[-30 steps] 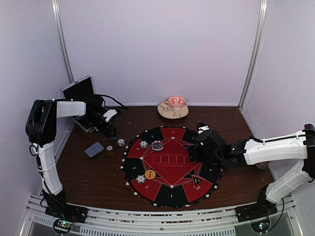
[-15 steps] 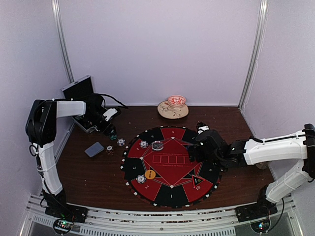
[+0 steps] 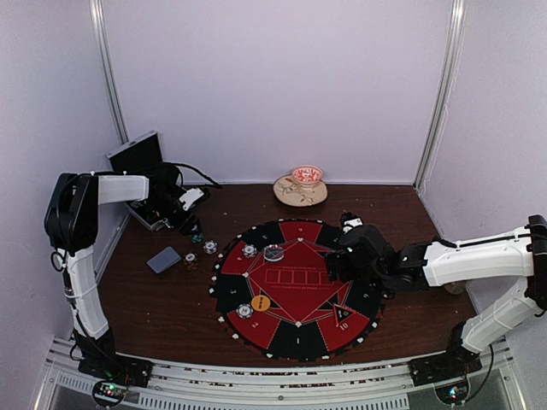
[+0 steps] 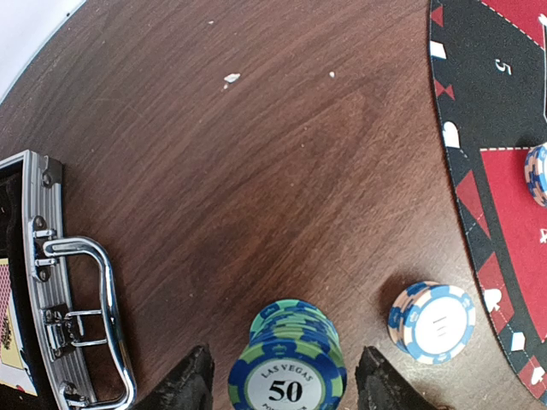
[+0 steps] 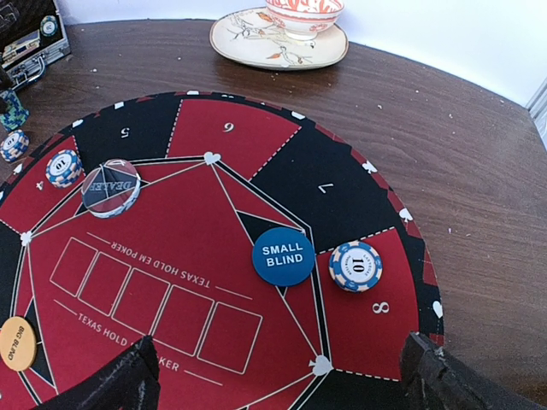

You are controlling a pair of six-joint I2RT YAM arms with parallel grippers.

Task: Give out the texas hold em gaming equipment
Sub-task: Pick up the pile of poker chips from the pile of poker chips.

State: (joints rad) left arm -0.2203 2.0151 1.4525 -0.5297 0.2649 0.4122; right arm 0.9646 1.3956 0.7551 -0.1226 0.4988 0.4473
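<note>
I'm looking into a booth with pale walls and two metal uprights rising at the back corners. The worktop (image 3: 154,307) is dark brown wood, with white specks scattered over it.

Most of its middle is taken up by the round red-and-black mat (image 3: 299,342), which has numbered seats around the rim and a row of card boxes printed at the centre. The black silver-edged case (image 3: 137,158) stands open in the far left corner. At the back wall a patterned plate (image 3: 286,195) carries a small red-and-white bowl (image 3: 307,175).

My right pincer (image 5: 286,384) hangs over the right half of the mat with its jaws spread wide and nothing between them. My left pincer (image 4: 284,380) is down on the bare wood between the case and the mat. Its jaws are open and flank a stack of green-and-blue chips (image 4: 291,329) marked 50, with a sliver of gap on each side.

The grey-blue cards (image 3: 163,260) lie left of the mat, on the wood. Just beside the stack sits a blue-and-white chip (image 4: 433,320), off the mat's edge.

On the mat I can see:
- a dealer disc (image 5: 111,188) near seat 5
- a striped chip (image 5: 64,167) by seat 4
- the blue small-blind disc (image 5: 283,256) towards seat 7
- a chip marked 10 (image 5: 355,266) at seat 8
- the orange big-blind disc (image 5: 17,343) on the near left, with another chip (image 3: 245,311) next to it
</note>
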